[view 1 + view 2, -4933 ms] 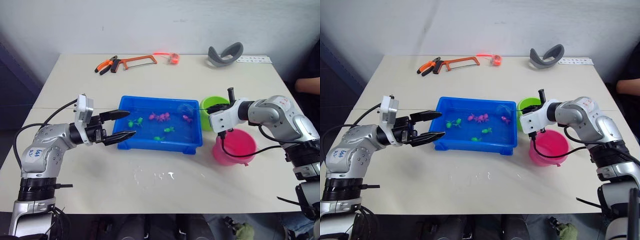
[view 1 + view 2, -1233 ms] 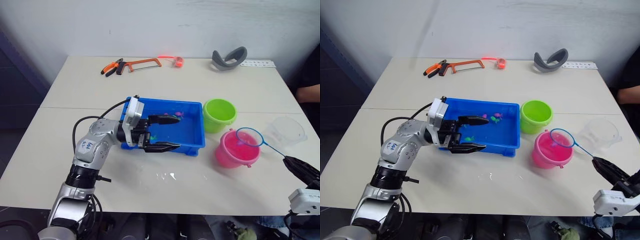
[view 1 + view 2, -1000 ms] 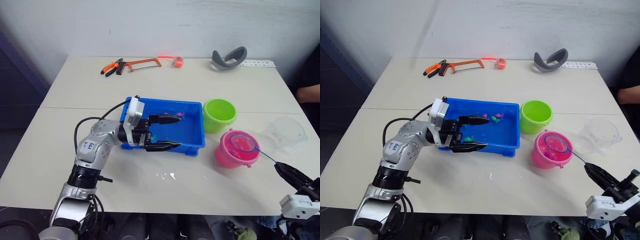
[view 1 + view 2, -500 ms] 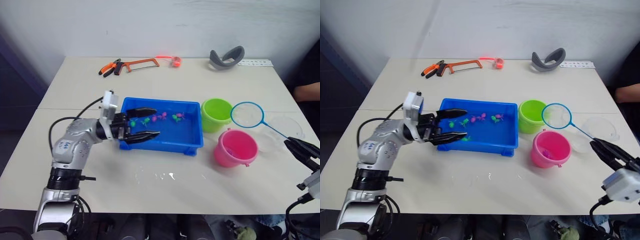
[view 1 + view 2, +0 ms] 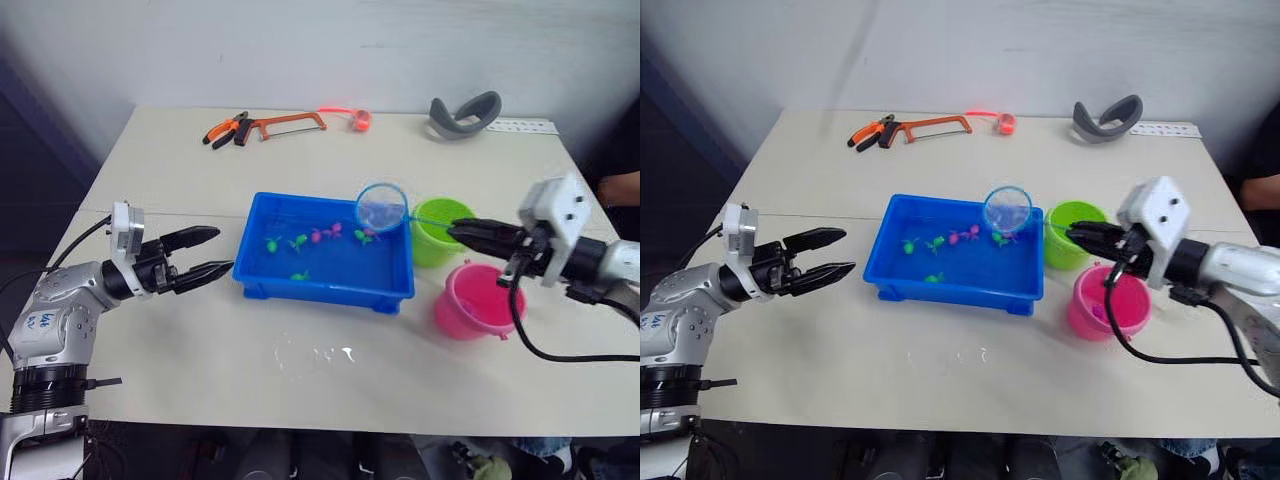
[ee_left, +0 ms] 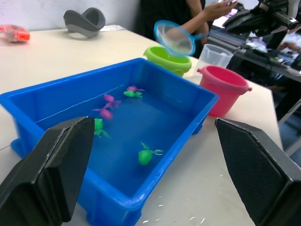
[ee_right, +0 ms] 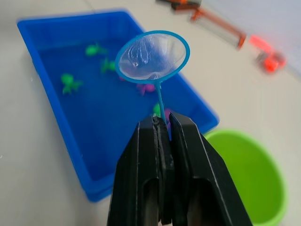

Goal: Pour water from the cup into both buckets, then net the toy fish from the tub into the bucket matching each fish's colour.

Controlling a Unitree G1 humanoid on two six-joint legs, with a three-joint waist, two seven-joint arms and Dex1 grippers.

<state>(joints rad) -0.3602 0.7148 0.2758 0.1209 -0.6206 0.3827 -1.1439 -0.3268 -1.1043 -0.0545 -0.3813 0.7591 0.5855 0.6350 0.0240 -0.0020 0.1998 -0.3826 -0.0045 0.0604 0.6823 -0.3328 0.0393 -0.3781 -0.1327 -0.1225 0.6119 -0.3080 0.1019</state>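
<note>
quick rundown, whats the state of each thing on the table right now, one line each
net: held by its handle, hoop above the tub's far right end
right end effector: shut on the net
left end effector: open, left of the tub, holding nothing
tub: upright, holds water
toy fish: pink and green ones in the tub's water
green bucket: upright
pink bucket: upright
cup: upright behind the pink bucket

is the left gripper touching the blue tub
Apart. The left eye view shows bare table between the open left gripper and the tub.
</note>
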